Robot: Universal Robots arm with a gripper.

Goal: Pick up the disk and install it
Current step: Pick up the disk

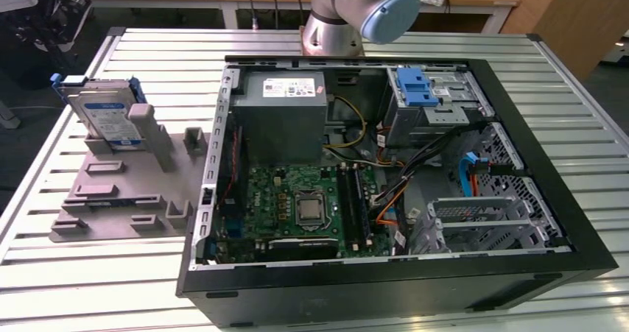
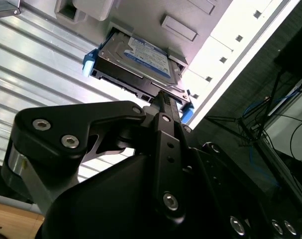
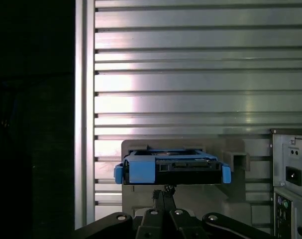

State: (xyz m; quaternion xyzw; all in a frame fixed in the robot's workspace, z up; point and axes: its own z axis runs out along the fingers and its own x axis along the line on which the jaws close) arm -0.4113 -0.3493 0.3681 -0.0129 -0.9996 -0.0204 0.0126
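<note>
The disk [image 1: 103, 118] is a silver hard drive with a white-and-blue label and a blue carrier frame. It stands on edge in a grey holder [image 1: 108, 192] on the exterior view's left. In the first wrist view I look at it edge-on, in the second at its labelled face aslant, the disk [image 2: 141, 59] [image 3: 173, 167] lying just beyond my fingertips in the picture. My black gripper [image 2: 162, 98] [image 3: 163, 190] points at it from a distance. Its fingers are shut together with nothing between them and touch nothing.
An open computer case [image 1: 580, 221] lies on the slatted metal table [image 1: 88, 288], to the right of the holder. Inside are a grey power supply box [image 1: 280, 111], a motherboard [image 1: 305, 207] and a drive cage with a blue latch [image 1: 423, 89]. The arm's base [image 1: 339, 15] stands behind the case.
</note>
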